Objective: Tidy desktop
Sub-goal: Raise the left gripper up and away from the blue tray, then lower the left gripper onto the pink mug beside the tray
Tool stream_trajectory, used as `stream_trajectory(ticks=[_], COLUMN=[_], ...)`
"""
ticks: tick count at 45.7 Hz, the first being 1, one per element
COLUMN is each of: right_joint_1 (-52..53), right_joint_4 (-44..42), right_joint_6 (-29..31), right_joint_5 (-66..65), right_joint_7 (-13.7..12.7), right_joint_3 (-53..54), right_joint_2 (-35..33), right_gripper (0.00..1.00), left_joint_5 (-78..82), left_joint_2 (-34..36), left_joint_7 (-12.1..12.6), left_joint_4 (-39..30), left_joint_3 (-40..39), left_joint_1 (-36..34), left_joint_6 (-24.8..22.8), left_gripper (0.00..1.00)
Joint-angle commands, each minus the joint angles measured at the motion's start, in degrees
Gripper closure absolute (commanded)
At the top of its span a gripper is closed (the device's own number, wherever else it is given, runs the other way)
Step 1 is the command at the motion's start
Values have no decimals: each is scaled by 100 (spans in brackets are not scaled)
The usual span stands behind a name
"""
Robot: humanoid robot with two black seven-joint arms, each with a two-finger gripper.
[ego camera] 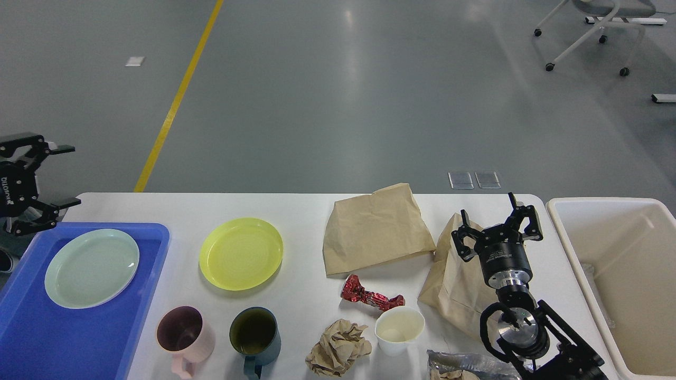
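The white desktop (306, 208) spans the lower part of the head view. On it lie a yellow plate (241, 253), a pink mug (182, 333), a dark teal mug (254, 333), a red foil wrapper (371, 298), a crumpled paper ball (338, 354), a white paper cup (398, 330) and two brown paper bags (375, 227) (454, 285). A pale green plate (91, 267) rests in the blue tray (79, 338). My left gripper (53, 177) is open at the far left edge, above the tray's corner. My right gripper (496, 224) is open over the right bag, holding nothing.
A cream-white bin (560, 224) stands off the desktop's right end. A clear plastic bag (465, 364) lies at the front edge near my right arm. An office chair (591, 31) is on the grey floor far back right, and a yellow floor line (174, 100) runs at the left.
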Motion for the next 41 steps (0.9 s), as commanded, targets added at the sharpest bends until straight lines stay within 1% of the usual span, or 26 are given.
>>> stream_trajectory(ticks=[1,3,5,7,9,12,15,18,20,22,23,26,30,34,37,41], right_joint_1=[-3,-4,-4,-4,-4,-4,-4,-4,-4,-4,-4,-3,-4,-4,-4,-4], right_joint_4=[0,0,0,0,0,0,0,0,0,0,0,0,0,0,0,0], right_joint_6=[1,1,1,1,1,1,1,1,1,1,1,1,1,-8,1,1], right_joint_5=[0,0,0,0,0,0,0,0,0,0,0,0,0,0,0,0], right_joint_7=[0,0,-8,-8,0,-8,0,0,0,0,0,0,-8,-8,0,0], right_joint_3=[0,0,0,0,0,0,0,0,0,0,0,0,0,0,0,0], right_joint_2=[0,0,0,0,0,0,0,0,0,0,0,0,0,0,0,0], right_gripper=[0,0,0,0,0,0,0,0,0,0,0,0,0,0,0,0], left_joint_5=[29,29,55,73,73,46,64,64,55,29,20,55,73,81,64,-6], left_joint_2=[-486,-688,-873,-1066,-1224,-1453,-1743,-2024,-2261,-2551,-2848,-3306,-4079,-4669,-4960,-5206], left_joint_7=[50,32,93,102,102,6,14,58,41,23,32,85,129,243,269,243], left_joint_4=[3,-59,-103,-182,-392,-761,-1034,-1219,-1359,-1578,-1832,-2194,-2642,-3362,-3705,-3978], left_joint_3=[1310,1741,2163,2637,3173,3850,4465,5291,5775,6083,6276,6383,6524,6691,6735,6840], left_joint_1=[-1134,-1468,-1846,-2215,-2619,-3357,-3973,-4491,-4878,-5230,-5527,-5811,-6311,-7040,-7436,-7928], left_joint_6=[180,198,189,207,207,215,215,207,119,101,93,171,40,-144,-241,-452], left_gripper=[3,3,3,3,3,3,3,3,3,3,3,3,3,3,3,3])
